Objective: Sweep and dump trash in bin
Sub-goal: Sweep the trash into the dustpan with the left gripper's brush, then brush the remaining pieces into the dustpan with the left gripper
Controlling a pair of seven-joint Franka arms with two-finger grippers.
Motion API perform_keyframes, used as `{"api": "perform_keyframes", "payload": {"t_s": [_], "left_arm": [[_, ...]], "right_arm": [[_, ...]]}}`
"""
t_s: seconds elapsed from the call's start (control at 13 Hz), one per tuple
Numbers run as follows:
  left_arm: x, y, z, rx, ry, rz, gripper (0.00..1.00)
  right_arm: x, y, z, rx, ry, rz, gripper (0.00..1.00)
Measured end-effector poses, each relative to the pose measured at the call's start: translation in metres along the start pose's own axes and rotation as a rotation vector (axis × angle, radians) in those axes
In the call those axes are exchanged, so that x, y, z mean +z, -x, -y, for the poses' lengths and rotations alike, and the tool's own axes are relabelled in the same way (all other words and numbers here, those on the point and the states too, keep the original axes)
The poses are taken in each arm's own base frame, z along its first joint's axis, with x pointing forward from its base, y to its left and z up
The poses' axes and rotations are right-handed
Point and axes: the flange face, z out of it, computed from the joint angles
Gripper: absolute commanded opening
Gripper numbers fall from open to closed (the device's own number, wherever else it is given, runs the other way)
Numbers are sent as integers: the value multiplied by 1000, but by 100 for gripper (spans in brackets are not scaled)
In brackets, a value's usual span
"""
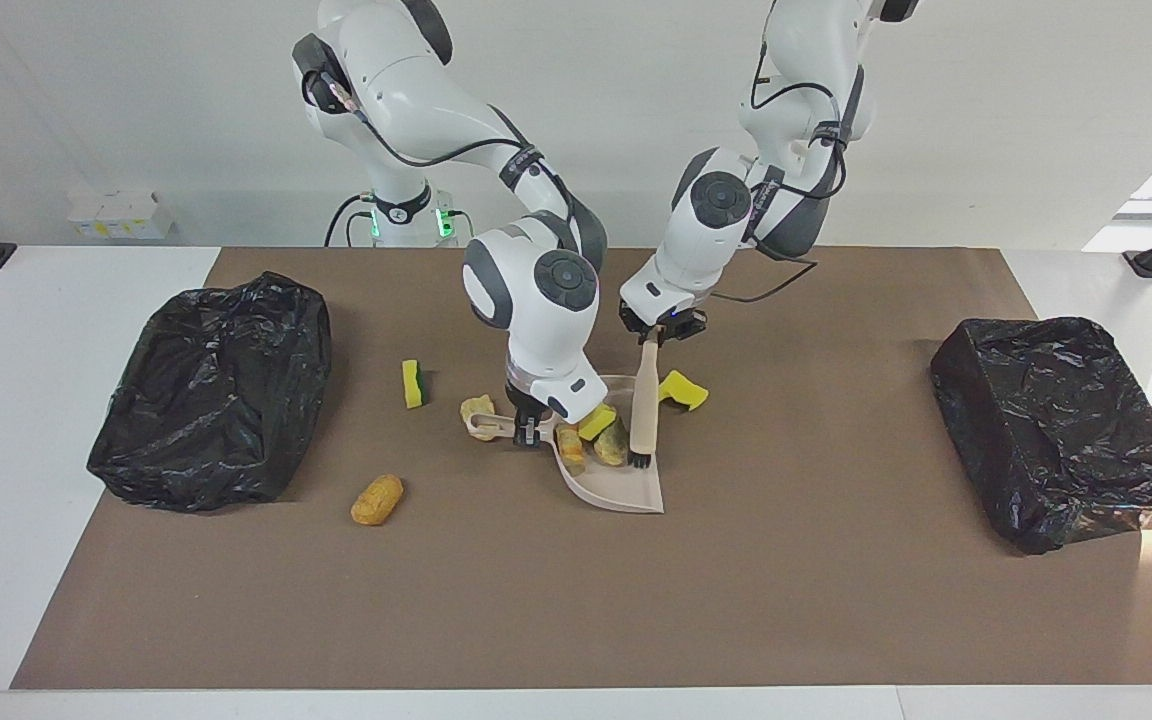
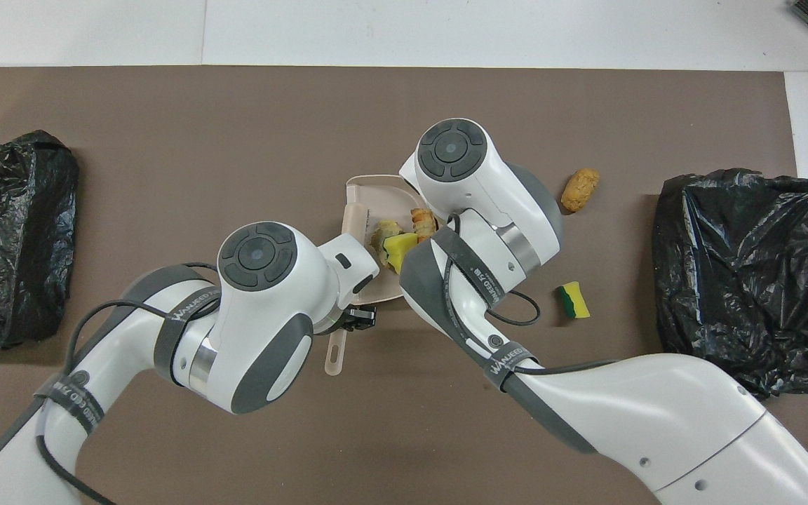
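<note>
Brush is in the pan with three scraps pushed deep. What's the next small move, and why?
Probably lift the brush clear with the left gripper and set it past the yellow scrap lying outside the dustpan, toward the left arm's end, to sweep that in next.

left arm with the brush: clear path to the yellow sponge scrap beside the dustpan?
Probably yes. The yellow sponge scrap lies on open mat beside the beige dustpan, just past the beige brush in the left hand; nothing stands between.

My facing camera sits high across the brown paper-covered table (image 1: 576, 600), looking at both arms' bases. My overhead camera looks steeply down from their end. Both share the beige plastic dustpan (image 1: 626, 492) (image 2: 376, 191) mid-table.
</note>
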Motion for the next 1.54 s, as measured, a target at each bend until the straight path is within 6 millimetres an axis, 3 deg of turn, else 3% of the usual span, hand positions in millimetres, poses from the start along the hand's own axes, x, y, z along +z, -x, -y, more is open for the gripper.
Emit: {"api": "perform_keyframes", "payload": {"t_s": [0.15, 0.31, 0.54, 0.77, 1.0, 1.23, 1.38, 1.54], "left_arm": [[-15, 6, 9, -209, -20, 11, 0], [-17, 13, 11, -441, -42, 26, 0], [7, 35, 22, -680, -103, 51, 0], [42, 58, 29, -679, -82, -11, 0], [57, 66, -8, -561, 3, -94, 0], [59, 71, -50, -441, 115, -185, 0], [50, 69, -67, -409, 149, -204, 0], [41, 62, -70, -410, 167, -215, 0]], "right_arm": [[2, 5, -2, -14, -3, 0, 0], [2, 7, -3, -34, 0, -2, 0], [4, 8, -7, -113, 26, -19, 0], [7, 11, -8, -122, 26, -20, 0], [10, 10, -8, -124, 36, -27, 0], [12, 13, -10, -123, 37, -29, 0], [14, 18, -12, -117, 35, -29, 0], [14, 21, -13, -114, 34, -29, 0]]}}
